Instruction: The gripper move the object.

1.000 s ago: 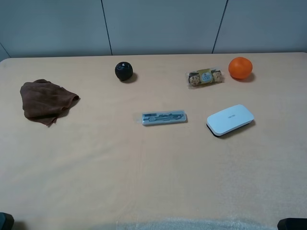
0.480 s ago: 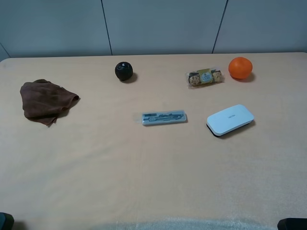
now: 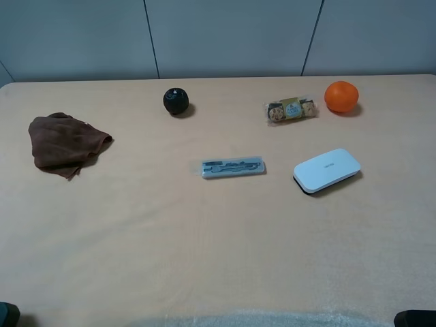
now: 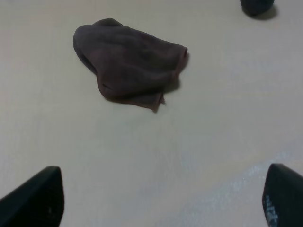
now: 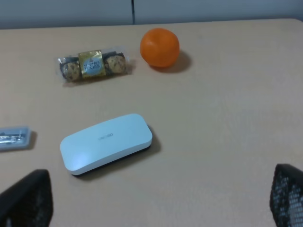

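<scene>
You're looking at a lab-style test bench: a bare beige table [image 3: 204, 259] against plain grey wall panels [image 3: 231, 37], with unrelated props scattered on it, like a brown cloth [image 3: 65, 143], black ball [image 3: 176, 101] and chocolate pack [image 3: 291, 110].

Left gripper [image 4: 161, 198]: two black fingertips [image 4: 35, 196] w/ matte, smooth faces, blunt wedge-shaped ends; one shows faint pale marks near its edge. Right gripper [image 5: 156, 201]: black fingertips [image 5: 26, 198] too, one w/ a fine dotted/grid texture on its face. Exterior high view: only small dark bits of the arms at the frame's lower corners.
</scene>
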Robot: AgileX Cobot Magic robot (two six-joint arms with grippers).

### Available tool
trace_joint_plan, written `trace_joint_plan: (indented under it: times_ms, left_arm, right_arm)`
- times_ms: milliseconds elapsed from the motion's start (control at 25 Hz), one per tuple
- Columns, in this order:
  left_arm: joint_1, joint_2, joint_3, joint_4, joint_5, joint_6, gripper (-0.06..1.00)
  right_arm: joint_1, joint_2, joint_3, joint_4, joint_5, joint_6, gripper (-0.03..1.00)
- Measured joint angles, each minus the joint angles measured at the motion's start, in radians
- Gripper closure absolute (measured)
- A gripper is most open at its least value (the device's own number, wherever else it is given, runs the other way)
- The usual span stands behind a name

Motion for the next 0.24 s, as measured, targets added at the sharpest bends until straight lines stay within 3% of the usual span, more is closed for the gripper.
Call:
trace_joint_plan:
  times_ms: [240]
  left_arm:
    - [0.0, 0.0, 0.0, 0.0, 0.0, 0.0, 0.1]
  right_arm:
    - [0.0, 0.0, 0.0, 0.001, 0.0, 0.0, 0.27]
